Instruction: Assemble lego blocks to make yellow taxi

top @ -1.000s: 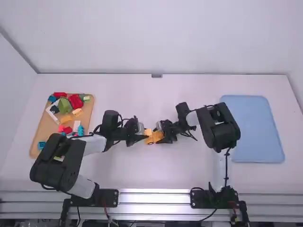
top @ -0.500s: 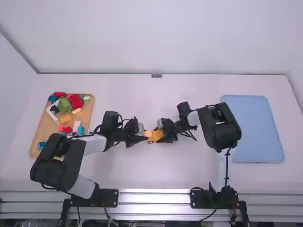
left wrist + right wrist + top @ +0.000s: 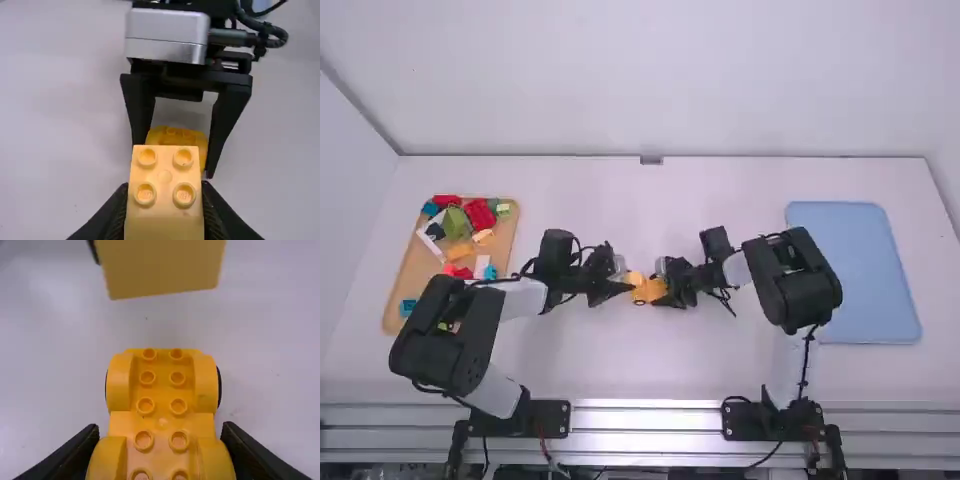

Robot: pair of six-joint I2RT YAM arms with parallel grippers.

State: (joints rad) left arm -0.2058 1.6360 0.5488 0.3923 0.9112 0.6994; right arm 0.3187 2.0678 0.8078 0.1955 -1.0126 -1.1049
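Assembly was judged partly complete. A yellow-orange plastic car base [image 3: 161, 405] with round studs and raised fenders was in hand, a black wheel [image 3: 219, 387] visible at its side. Left to do, as far as could be judged: seating a pale yellow four-studded plastic block [image 3: 165, 172] on that base, plus whatever further bricks the taxi called for. The block was clear of the base's studs — no join had been made.

The left gripper [image 3: 165, 200] was gripping the block, its fingers parted by no more than the block's width. The right gripper [image 3: 160, 431] was clamped on the sides of the base, fingers wider apart. Both pieces were held over the white bench [image 3: 580, 355], about midway between its left and right edges.

Near the bench's left edge lay a tan tray [image 3: 406, 275] of loose bricks, among them a red plastic block [image 3: 478, 215] and a green plastic block [image 3: 456, 224] toward its far edge. A flat blue tray [image 3: 855, 270] lay near the bench's right edge. Careful alignment was advised — off-centre pressure could twist the base in its grip.
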